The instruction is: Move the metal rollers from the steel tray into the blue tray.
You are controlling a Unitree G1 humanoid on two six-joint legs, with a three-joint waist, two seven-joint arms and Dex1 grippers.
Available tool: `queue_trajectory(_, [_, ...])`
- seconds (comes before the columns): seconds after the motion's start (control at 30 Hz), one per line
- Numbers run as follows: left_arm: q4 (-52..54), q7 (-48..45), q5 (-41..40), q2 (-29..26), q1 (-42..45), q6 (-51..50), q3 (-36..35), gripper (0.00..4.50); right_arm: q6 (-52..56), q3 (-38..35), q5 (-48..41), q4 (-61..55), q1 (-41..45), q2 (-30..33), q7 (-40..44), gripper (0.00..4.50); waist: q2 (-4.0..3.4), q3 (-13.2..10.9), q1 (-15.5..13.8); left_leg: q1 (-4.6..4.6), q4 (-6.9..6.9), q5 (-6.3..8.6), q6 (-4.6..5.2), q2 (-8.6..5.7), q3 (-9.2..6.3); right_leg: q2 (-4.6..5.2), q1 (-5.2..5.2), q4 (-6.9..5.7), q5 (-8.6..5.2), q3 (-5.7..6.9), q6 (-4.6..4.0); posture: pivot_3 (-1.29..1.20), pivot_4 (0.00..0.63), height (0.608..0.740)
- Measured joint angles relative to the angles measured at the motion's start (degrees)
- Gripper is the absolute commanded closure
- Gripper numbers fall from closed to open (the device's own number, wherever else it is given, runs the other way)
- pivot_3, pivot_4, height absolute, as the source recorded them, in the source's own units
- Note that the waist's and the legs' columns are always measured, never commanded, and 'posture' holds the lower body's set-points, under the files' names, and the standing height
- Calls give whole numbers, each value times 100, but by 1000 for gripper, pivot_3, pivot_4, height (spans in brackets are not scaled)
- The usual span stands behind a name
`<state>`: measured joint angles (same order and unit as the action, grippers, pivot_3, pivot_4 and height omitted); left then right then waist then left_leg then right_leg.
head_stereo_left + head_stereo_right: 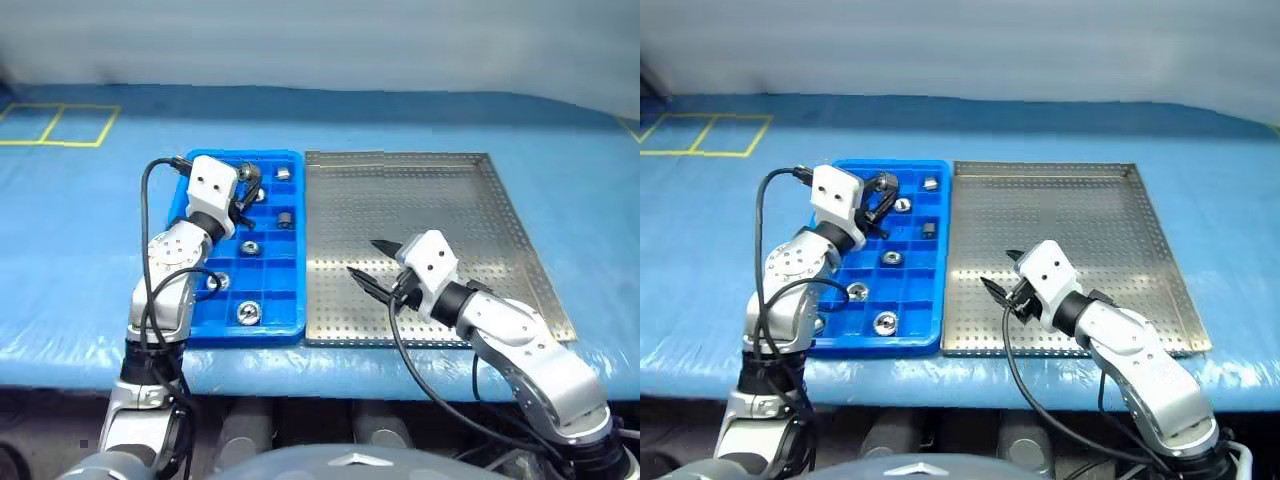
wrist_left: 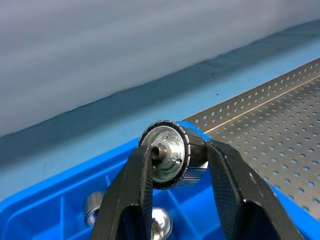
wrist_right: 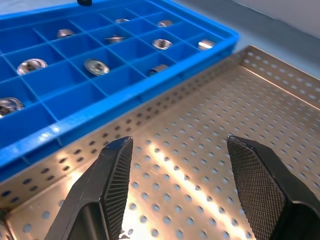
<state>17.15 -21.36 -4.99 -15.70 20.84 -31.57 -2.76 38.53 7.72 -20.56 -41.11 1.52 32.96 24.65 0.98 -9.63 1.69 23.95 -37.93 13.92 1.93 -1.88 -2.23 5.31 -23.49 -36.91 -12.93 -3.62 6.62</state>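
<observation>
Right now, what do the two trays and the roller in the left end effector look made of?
Steel tray: grey perforated sheet metal, dull sheen. Blue tray: likely moulded plastic, glossy, gridded. Roller in the left end effector: polished metal, mirror-bright face, darker ribbed rim.

blue table cover (image 1: pixel 80 230), yellow floor-tape lines (image 1: pixel 60 125)

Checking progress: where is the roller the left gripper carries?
The roller sits clamped in the left gripper, above the blue tray's far end.

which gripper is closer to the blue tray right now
Left. The left gripper is over the blue tray, shut on a metal roller; the right gripper is open over the steel tray.
</observation>
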Motion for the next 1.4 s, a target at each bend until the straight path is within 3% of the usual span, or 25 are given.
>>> queue_trajectory(0.17, [842,-319,-575,-371,-171,-932,-126,3177,-183,224,119,325,156,-146,173,1343,0,0,-195,-32,-2,-14,-1,-4,-10,-2,53,6,3,15,-9,89,150,740])
queue_trajectory(0.4, [988,-904,-1339,-715,-336,-1774,224,3177,-348,318,317,492,160,-279,264,1343,-1,0,-204,-38,3,-43,-40,-2,-62,-39,85,1,1,63,-52,66,150,740])
queue_trajectory(0.6, [10,-932,-1166,-717,-24,-1645,803,3177,-371,318,450,494,-32,-399,231,1343,-2,0,-184,-38,15,-77,-95,45,-85,-101,89,-5,9,88,-107,21,150,740])
queue_trajectory(0.83, [-774,-718,-732,-666,321,-1185,997,3177,-419,294,570,466,-262,-432,122,1343,-4,1,-100,-38,28,-91,-102,50,-97,-107,83,-9,12,89,-119,-13,150,740])
queue_trajectory(1.4, [-714,-875,-858,-751,182,-1056,739,3177,-449,276,676,402,-290,-452,78,1343,-5,0,-103,-35,36,-91,-103,50,-108,-107,78,-8,11,93,-122,22,150,740])
